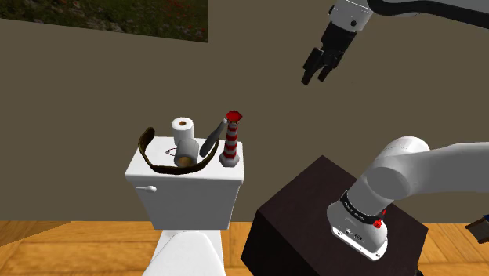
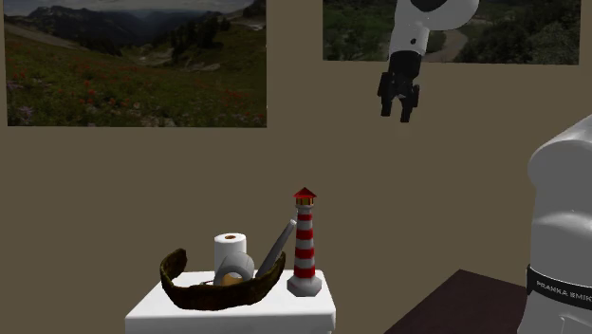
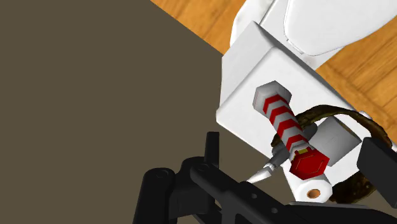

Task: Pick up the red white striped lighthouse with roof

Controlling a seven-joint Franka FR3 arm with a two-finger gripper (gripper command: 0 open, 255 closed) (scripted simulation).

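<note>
The red and white striped lighthouse (image 1: 231,142) (image 2: 304,243) (image 3: 284,121), with a red roof and a grey base, stands upright on the right end of the white toilet tank lid (image 1: 146,164) (image 2: 152,308) (image 3: 248,95). My black gripper (image 1: 317,72) (image 2: 399,106) (image 3: 294,141) hangs open high above the tank, off to the right of the lighthouse in both exterior views. It holds nothing. In the wrist view the lighthouse lies far below, between the two spread fingers (image 3: 212,147).
On the lid beside the lighthouse are a white paper roll (image 1: 184,135) (image 2: 231,250), a leaning grey tool (image 1: 211,139) (image 2: 276,247) and a dark brown curved band (image 1: 166,165) (image 2: 213,292). The wall is close behind. The dark stand (image 1: 306,212) sits right of the toilet.
</note>
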